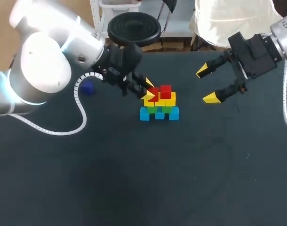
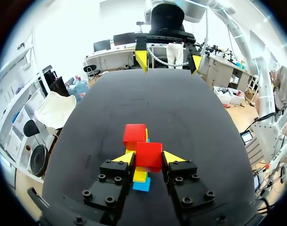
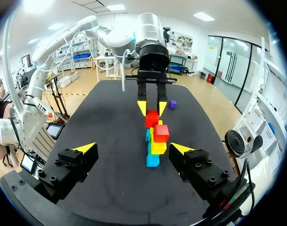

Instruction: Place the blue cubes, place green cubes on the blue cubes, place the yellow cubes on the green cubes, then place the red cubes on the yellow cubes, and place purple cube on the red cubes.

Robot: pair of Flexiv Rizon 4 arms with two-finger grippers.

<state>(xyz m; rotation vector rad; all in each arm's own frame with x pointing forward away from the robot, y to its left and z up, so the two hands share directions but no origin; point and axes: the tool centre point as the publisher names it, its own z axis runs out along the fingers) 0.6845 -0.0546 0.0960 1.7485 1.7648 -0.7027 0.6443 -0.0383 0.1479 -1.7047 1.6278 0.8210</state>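
A cube stack stands mid-table: blue cubes (image 1: 159, 114) at the bottom, green cubes (image 1: 152, 109) on them, then yellow cubes (image 1: 170, 99). One red cube (image 1: 165, 90) sits on the right yellow cube. My left gripper (image 1: 148, 92) is shut on a second red cube (image 1: 154, 92) over the left yellow cube; in the left wrist view this cube (image 2: 148, 155) fills the gap between the fingers of the left gripper (image 2: 148, 158). My right gripper (image 1: 207, 84) hangs open to the right of the stack, empty. The purple cube (image 1: 88, 87) lies far left, behind the cable.
A white coiled cable (image 1: 80, 110) loops from my left arm over the table's left part. From the right wrist view, the stack (image 3: 155, 141) stands ahead of the open right gripper (image 3: 134, 149), and the purple cube (image 3: 172, 104) lies beyond it.
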